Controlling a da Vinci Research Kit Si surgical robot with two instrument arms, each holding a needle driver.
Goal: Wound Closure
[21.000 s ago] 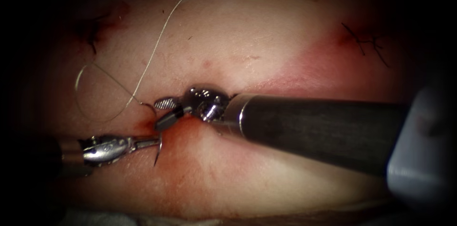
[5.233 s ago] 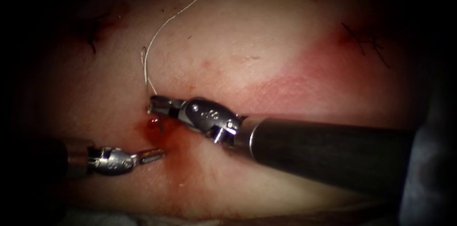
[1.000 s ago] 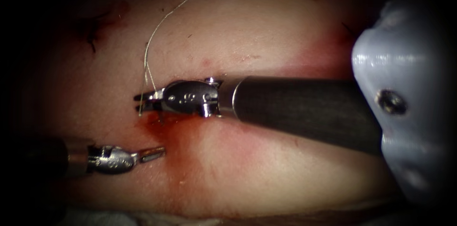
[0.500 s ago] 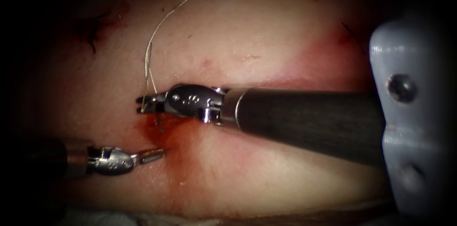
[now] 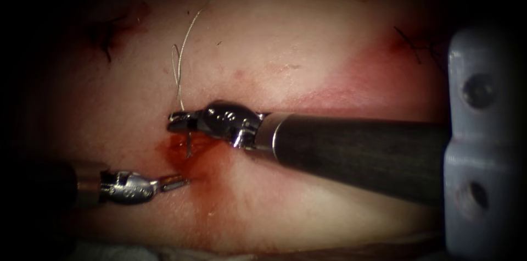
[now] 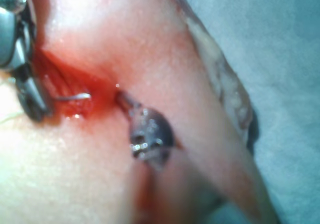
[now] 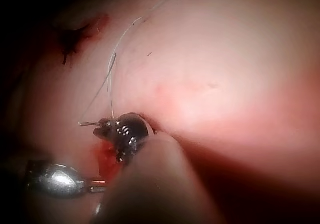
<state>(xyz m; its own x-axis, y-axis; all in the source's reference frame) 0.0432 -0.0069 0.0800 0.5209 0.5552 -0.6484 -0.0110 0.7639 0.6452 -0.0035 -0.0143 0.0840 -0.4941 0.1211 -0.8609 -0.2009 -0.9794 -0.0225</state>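
Needle [image 5: 188, 144] is poking down into the red cut [image 5: 184, 151] — we are squeezing its top end with our right tool [image 5: 177, 121], jaws clenched on it. Thread [image 5: 178, 71] is looping up from there. Our left tool [image 5: 174, 183] is waiting just below the cut, pinched closed, holding nothing.

The endoscope looks down from above and in front at the pale pink pork tissue [image 5: 285, 35]. Each wrist camera looks along its own shaft from very close. All three views share the red, wet cut [image 5: 184, 148] [image 6: 70, 92] [image 7: 105, 161].
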